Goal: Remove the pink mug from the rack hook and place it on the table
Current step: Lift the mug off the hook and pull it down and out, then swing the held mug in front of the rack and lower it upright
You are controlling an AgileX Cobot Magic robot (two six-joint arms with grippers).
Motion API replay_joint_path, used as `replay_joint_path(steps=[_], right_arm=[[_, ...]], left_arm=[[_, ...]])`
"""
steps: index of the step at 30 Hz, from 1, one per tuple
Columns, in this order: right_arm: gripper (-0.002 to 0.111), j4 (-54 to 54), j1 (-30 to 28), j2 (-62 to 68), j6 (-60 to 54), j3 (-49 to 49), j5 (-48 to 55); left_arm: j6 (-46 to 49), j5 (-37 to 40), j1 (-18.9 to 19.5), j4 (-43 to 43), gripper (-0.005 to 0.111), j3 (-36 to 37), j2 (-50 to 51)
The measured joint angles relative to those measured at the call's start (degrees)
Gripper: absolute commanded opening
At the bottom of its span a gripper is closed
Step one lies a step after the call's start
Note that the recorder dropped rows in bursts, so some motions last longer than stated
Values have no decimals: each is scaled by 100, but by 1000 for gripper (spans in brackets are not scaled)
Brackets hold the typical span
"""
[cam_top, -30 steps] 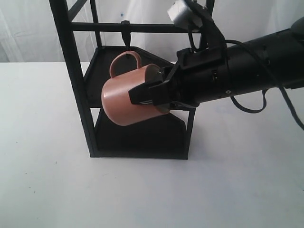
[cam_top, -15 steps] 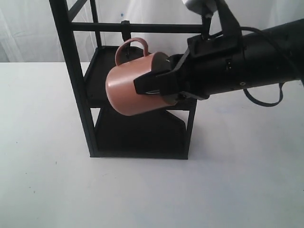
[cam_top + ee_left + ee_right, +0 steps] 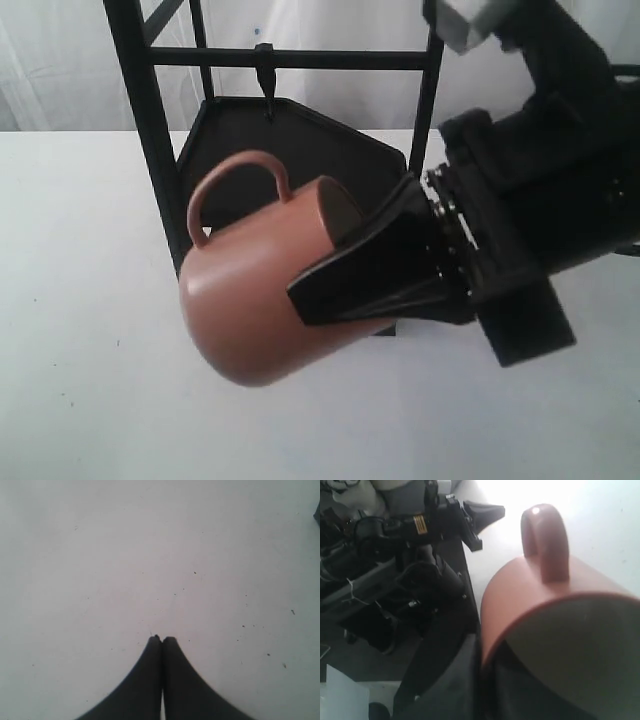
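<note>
The pink mug (image 3: pixel 245 320) (image 3: pixel 540 595) hangs tilted in the air in front of the rack, handle up, its mouth turned toward my right arm. My right gripper (image 3: pixel 322 278) (image 3: pixel 487 680) is shut on the mug's rim, one finger outside the wall and one inside. The rack hook (image 3: pixel 266 85) juts down bare from the black crossbar, well above and behind the mug. Below lies the white table (image 3: pixel 80 400) (image 3: pixel 100 555). My left gripper (image 3: pixel 161 639) is shut with nothing in it, over bare tabletop.
The tall black rack (image 3: pixel 150 200) with dark shelves stands behind the mug. A dark corner (image 3: pixel 317 512) shows at the edge of the left wrist view. The other black arm (image 3: pixel 435 522) lies beyond the mug in the right wrist view.
The mug's handle has come off the hook. My right gripper has carried the mug away from the rack, toward the camera and slightly up, still tilted.
</note>
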Motion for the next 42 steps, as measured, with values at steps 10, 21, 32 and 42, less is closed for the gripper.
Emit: replay_joint_path(steps=[10, 21, 32, 42], right_arm=[[0, -532, 0, -10, 316, 803, -359], [0, -637, 243, -615, 417, 1848, -649], [0, -1005, 349, -1465, 2080, 1030, -736], [0, -2986, 410, -649, 3792, -401, 31]], left_arm=[[0, 0, 0, 0, 0, 0, 0], [0, 0, 0, 0, 0, 0, 0], [0, 0, 0, 0, 0, 0, 0], [0, 0, 0, 0, 0, 0, 0]])
